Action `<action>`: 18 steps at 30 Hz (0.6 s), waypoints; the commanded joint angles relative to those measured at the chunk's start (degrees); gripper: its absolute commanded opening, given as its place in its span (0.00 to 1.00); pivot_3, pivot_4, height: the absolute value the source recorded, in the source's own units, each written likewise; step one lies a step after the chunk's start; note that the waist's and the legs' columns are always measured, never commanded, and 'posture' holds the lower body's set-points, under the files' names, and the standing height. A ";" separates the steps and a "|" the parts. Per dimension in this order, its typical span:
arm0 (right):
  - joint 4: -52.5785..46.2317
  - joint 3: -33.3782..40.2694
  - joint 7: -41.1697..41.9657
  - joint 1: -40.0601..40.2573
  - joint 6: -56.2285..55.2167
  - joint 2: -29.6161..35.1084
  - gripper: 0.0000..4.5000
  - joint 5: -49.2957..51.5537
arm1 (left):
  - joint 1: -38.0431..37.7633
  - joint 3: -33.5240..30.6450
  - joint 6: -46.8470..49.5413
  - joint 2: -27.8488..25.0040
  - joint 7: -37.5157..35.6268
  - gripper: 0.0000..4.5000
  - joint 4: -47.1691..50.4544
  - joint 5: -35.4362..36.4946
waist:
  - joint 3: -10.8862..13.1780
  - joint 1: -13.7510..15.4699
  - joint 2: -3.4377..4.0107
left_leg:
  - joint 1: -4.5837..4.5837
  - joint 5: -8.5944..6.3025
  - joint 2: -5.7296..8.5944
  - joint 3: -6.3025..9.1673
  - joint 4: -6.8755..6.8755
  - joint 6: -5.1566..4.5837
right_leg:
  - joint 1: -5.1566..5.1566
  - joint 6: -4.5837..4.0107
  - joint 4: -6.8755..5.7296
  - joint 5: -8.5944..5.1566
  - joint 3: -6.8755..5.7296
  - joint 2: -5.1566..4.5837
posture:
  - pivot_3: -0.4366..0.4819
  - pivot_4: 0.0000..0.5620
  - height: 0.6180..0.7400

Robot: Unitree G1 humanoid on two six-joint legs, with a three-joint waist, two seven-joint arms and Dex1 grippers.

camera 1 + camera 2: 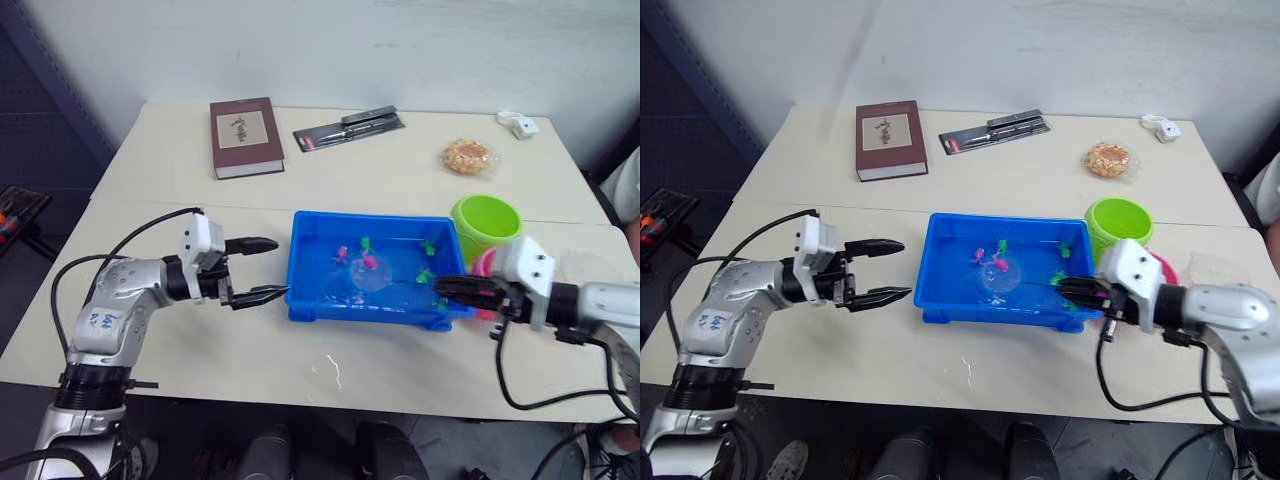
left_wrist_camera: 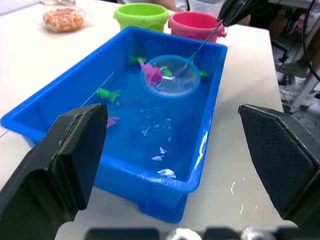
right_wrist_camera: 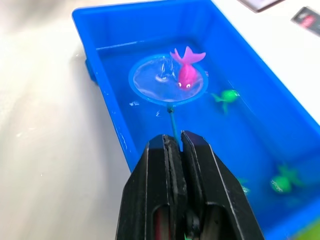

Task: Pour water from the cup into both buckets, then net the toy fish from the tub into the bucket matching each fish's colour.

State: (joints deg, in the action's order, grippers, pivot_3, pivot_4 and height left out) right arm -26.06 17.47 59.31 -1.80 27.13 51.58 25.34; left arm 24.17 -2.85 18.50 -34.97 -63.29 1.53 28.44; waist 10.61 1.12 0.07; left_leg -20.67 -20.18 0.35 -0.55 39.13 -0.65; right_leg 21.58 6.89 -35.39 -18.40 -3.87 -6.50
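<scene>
The left gripper (image 2: pixel 172 150) stands with its two black fingers (image 2: pixel 60 160) spread wide apart, holding nothing, just short of the near wall of the blue tub (image 2: pixel 65 92). In the tub's water lies the blue-rimmed net (image 2: pixel 170 76), a pink fish (image 2: pixel 151 73) over its hoop. A green fish (image 2: pixel 106 93) floats apart from it. The right gripper (image 2: pixel 235 10) grips the net's thin handle. Beyond the tub stand the lime green bucket (image 2: pixel 141 16) and the pink bucket (image 2: pixel 194 25), side by side. A wrapped snack (image 2: pixel 62 19) lies on the table (image 2: pixel 30 55).
</scene>
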 commanded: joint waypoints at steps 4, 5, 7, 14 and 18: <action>-4.11 9.79 -3.08 7.41 -3.68 -3.48 0.00 1.42 | 3.74 2.02 -1.49 2.96 -1.68 1.00 -1.79 0.19 | 0.00 0.23 0.00 | 0.04 0.00 0.01 -0.05 0.01 0.00 | -0.02 0.00 -0.03 0.00 0.03 0.01 | 0.48 0.27 0.99; -4.50 11.86 -4.03 9.24 -5.53 -4.94 0.00 0.67 | 4.85 2.96 -1.55 3.92 -2.18 1.00 -2.50 0.12 | 0.00 0.25 0.00 | 0.04 0.00 0.00 -0.04 0.01 0.00 | -0.02 0.00 -0.03 0.00 0.02 0.02 | 0.48 0.27 0.99; -5.61 14.94 -5.33 11.94 -7.04 -6.70 0.00 0.51 | 6.38 4.07 -1.54 5.19 -2.98 1.00 -3.44 0.11 | 0.00 0.43 0.00 | 0.04 0.00 0.01 -0.03 0.00 0.00 | -0.02 0.00 -0.02 0.00 0.02 0.03 | 0.48 0.27 0.99; -11.07 24.96 -6.69 19.47 -6.95 -8.83 0.00 3.29 | 10.56 5.44 -1.38 7.96 -5.02 1.00 -6.69 0.15 | 0.00 0.29 0.00 | 0.04 0.02 0.04 -0.04 0.02 0.00 | -0.03 0.03 -0.04 0.01 0.02 0.06 | 0.48 0.27 0.99; -11.45 33.59 -6.48 26.24 -10.01 -11.77 0.00 1.37 | 12.98 6.45 -1.45 9.99 -6.03 1.00 -8.64 0.00 | 0.00 0.45 0.00 | 0.08 0.02 0.03 -0.08 0.01 0.00 | -0.04 0.03 -0.05 0.01 0.07 0.08 | 0.48 0.27 0.99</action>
State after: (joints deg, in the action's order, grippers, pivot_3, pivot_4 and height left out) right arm -36.18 45.74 52.85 22.86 19.84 40.78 27.15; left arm 35.89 3.47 17.90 -25.29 -68.55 -7.06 28.33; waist 10.61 1.57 0.07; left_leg -20.59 -20.16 0.39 -0.62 39.13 -0.65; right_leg 21.54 6.92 -35.44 -18.38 -3.81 -6.43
